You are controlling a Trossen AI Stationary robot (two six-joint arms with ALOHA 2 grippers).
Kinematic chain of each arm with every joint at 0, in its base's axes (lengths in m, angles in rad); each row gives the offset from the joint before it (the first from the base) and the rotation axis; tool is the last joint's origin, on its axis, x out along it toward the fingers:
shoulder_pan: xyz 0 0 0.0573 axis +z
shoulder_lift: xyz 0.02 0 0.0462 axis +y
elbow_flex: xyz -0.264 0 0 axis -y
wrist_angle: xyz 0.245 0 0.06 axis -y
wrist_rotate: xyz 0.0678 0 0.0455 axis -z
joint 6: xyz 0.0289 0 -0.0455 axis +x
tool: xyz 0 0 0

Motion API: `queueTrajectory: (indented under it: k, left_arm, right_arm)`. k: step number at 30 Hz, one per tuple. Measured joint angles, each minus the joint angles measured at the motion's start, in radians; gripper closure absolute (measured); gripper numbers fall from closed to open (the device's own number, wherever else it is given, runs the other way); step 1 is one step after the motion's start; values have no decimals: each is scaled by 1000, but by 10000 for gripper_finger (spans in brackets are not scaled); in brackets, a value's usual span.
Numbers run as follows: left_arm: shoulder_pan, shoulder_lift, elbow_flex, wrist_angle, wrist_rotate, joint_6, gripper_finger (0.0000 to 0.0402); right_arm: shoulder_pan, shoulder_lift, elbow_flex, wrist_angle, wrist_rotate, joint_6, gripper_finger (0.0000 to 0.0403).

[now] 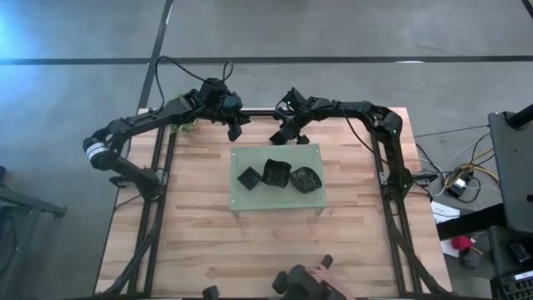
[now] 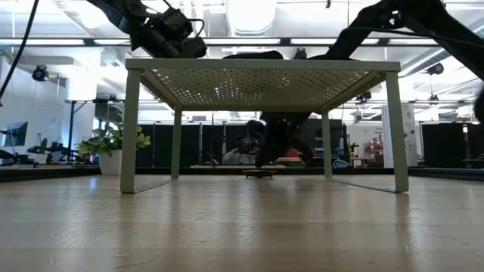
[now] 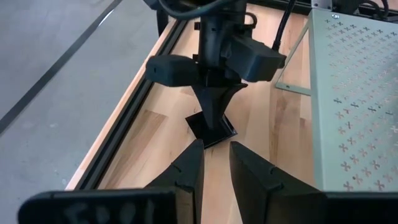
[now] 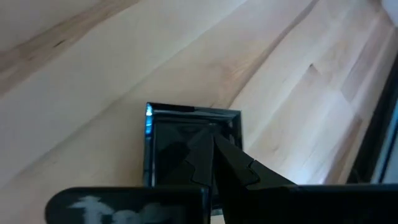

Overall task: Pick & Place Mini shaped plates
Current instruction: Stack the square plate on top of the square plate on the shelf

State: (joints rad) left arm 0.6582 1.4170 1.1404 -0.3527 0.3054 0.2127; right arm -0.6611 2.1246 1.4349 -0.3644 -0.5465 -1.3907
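Observation:
A square glossy black mini plate [image 3: 212,129] lies on the wooden table beyond the far edge of the raised green perforated mat [image 1: 287,200]; it also shows in the right wrist view [image 4: 180,146]. My right gripper [image 1: 288,133] stands over it, pointing down, fingers drawn together on it. My left gripper [image 3: 216,155] hovers to its left near the table's far edge [image 1: 236,127], slightly open and empty, facing that plate. Three more black plates [image 1: 249,177] [image 1: 276,173] [image 1: 306,179] rest on top of the mat. My right gripper comes at the square plate from above, pointing down, its fingertips [image 4: 211,132] together just inside the plate's far rim [image 4: 194,111]. Whether they pinch the rim or only touch the plate's inside, I cannot tell. The plate sits flat on the table [image 3: 205,134].
The mat stands on four legs [image 2: 129,128], with open room beneath. A leafy plant [image 2: 113,147] sits at the far left corner under the left arm. A person's hand [image 1: 322,268] and dark objects [image 1: 293,283] are at the table's near edge. Bare wood lies left and right of the mat.

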Motion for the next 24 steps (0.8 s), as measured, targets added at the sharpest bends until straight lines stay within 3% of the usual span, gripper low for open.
queueTrajectory:
  k: [4, 11, 24]
  left_arm:
    - [0, 0, 0, 0, 0, 0, 331]
    - [0, 0, 0, 0, 0, 0, 331]
    - [0, 0, 0, 0, 0, -1, 331]
  right_arm:
    - [2, -14, 0, 5, 13, 1, 394]
    - [9, -14, 0, 19, 127, 3, 394]
    - [9, -14, 0, 59, 131, 31, 394]
